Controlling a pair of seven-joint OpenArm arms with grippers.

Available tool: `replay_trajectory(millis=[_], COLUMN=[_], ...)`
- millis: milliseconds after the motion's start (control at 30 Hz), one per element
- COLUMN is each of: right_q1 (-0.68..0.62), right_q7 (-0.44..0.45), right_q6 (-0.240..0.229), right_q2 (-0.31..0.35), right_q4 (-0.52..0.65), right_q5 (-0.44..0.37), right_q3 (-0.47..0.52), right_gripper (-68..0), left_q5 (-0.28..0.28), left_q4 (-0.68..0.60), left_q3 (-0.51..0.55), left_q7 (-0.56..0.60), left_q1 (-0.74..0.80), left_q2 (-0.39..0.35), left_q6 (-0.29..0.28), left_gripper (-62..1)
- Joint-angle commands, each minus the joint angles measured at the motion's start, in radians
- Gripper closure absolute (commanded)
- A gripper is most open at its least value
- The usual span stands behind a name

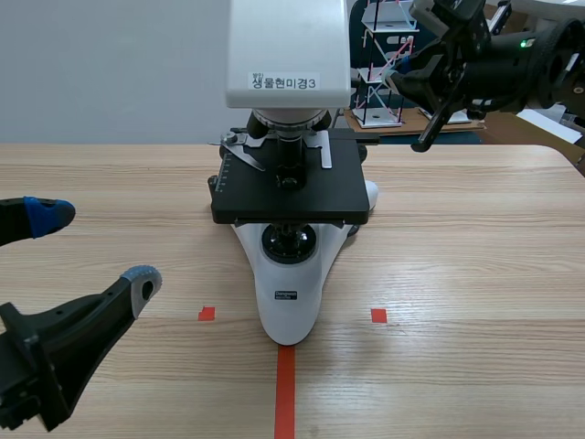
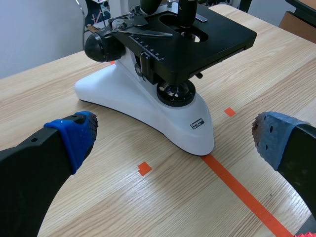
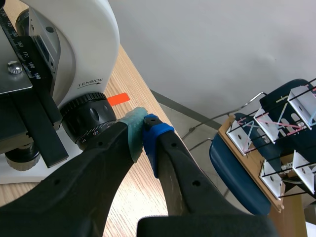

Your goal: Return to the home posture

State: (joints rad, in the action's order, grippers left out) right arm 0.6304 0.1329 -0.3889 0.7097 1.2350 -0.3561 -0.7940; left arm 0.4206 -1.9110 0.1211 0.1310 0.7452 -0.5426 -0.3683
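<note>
**Pulling both arms home without brushing the microscope**

Nearest us, our left gripper (image 1: 96,247) is spread wide and empty, with the microscope (image 1: 288,274) just ahead of its gap, untouched. We should draw that arm straight back before turning. Farther off, our right gripper (image 3: 143,132) has its pads pressed together on nothing, just beside the microscope's head. We should ease it away sideways first, so it does not nudge the head.

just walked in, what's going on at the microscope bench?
Nothing is being held. The microscope stands in the middle of the table. The left pincer is open, low at the near side, facing the microscope's base. The right pincer is shut on nothing, raised beside the microscope's head; contact can't be judged.
</note>
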Motion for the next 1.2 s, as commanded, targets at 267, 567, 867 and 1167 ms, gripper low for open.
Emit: replay_trajectory(millis=[267, 567, 867, 1167], right_q1=[0.012, 0.012, -0.007, -0.197], right_q7=[0.014, 0.014, 0.014, 0.01], right_q6=[0.006, 0.006, 0.007, 0.007], right_q2=[0.013, 0.013, 0.016, 0.03], right_q4=[0.016, 0.016, 0.016, 0.09], right_q5=[-0.011, -0.011, -0.011, -0.014], right_q3=[0.018, 0.018, 0.024, 0.236], right_gripper=[-1.1, -1.1, -10.0, -41.0], left_q5=[0.01, 0.01, 0.01, 0.01], left_q4=[-0.014, -0.014, -0.014, -0.014], left_q3=[0.003, 0.003, 0.003, 0.003], left_q7=[0.018, 0.018, 0.018, 0.018], left_q1=[0.002, 0.002, 0.002, 0.002], left_q2=[0.008, 0.008, 0.008, 0.008], left_q6=[-0.001, -0.001, -0.001, -0.001], left_gripper=[-62.3, -62.3, -62.3, -62.3])
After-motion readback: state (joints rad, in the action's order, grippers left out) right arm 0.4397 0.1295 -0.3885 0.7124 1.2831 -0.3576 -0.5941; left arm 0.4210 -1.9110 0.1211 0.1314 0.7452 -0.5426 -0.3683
